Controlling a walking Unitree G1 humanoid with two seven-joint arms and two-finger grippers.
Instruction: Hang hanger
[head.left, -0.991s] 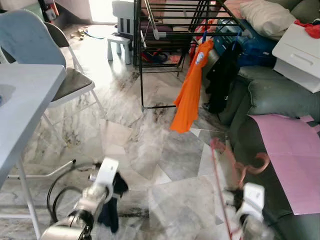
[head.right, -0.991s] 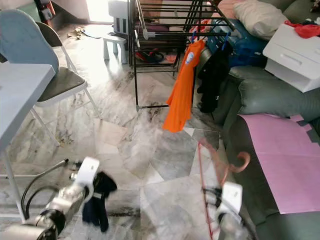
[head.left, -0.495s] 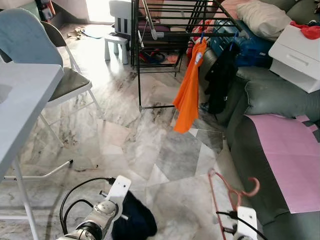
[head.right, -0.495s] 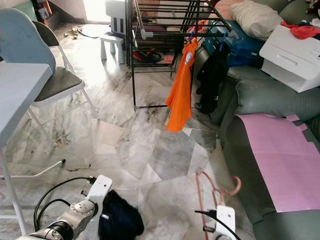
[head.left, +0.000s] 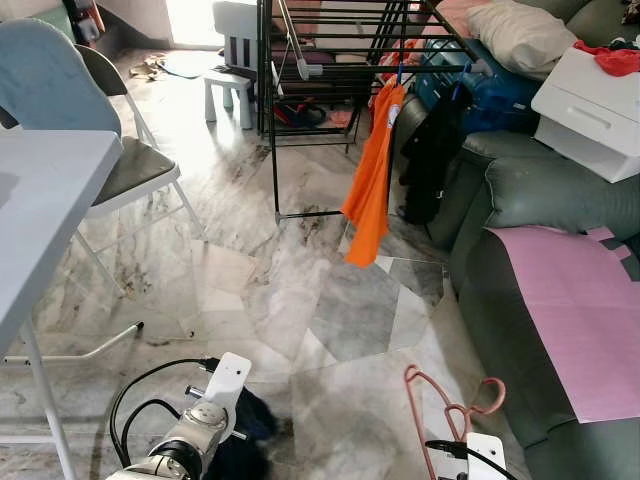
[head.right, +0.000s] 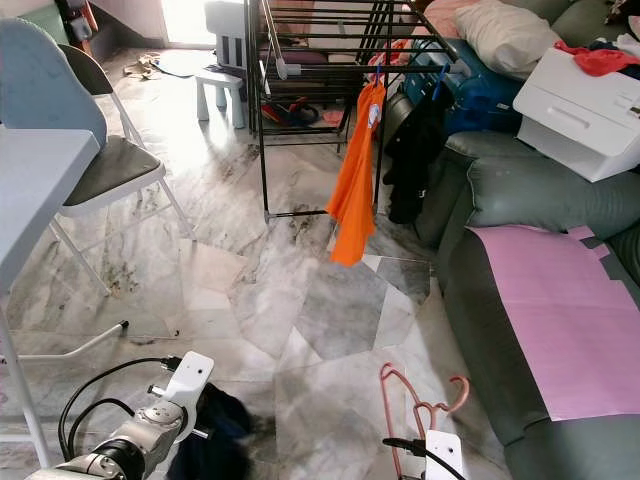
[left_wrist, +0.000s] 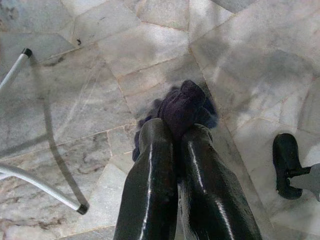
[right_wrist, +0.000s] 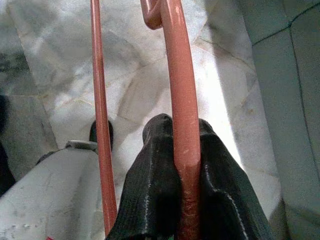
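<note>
A robot carries a pink hanger and a dark garment across a marble floor towards a clothes rack.

Head views: the salmon-pink plastic hanger rises from the right gripper low at the robot's right, hook up, carried ready for the black metal drying rack well ahead, where an orange shirt hangs.
Left wrist view: the left gripper is clamped on a dark navy cloth, keeping it off the floor.
Right wrist view: both fingers pinch the hanger's bar.
</note>
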